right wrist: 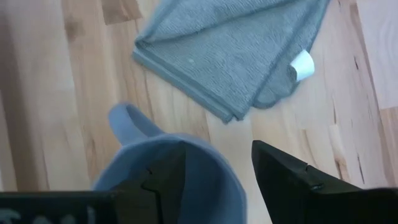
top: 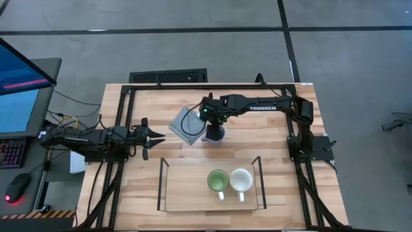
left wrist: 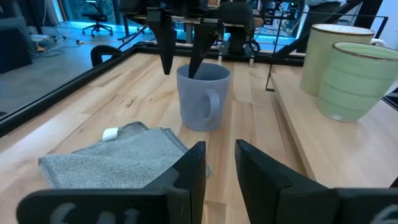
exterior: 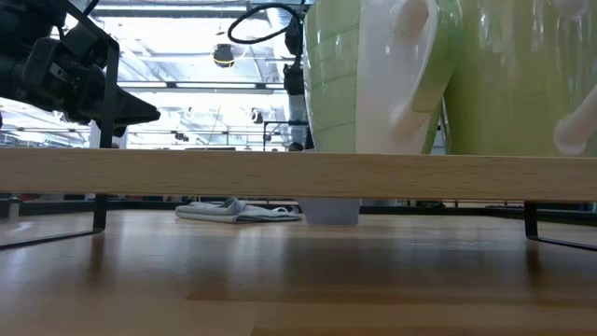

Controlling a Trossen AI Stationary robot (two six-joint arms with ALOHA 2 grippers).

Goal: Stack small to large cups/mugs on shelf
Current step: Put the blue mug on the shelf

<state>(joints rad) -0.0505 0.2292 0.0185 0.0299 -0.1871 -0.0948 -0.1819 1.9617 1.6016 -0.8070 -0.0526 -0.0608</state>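
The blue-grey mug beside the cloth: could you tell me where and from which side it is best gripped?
Best by the rim wall, from straight above. The blue-grey mug stands upright on the tabletop, mouth open, so one finger can go inside and one outside, as the right gripper is poised to do. Pick a stretch of wall away from the handle and the grey cloth.

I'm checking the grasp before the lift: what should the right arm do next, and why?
Probably close the right end effector on the blue-grey mug's rim. One finger is inside the mug, the other outside, still open. The green mug and cream-white mug are already on the shelf.
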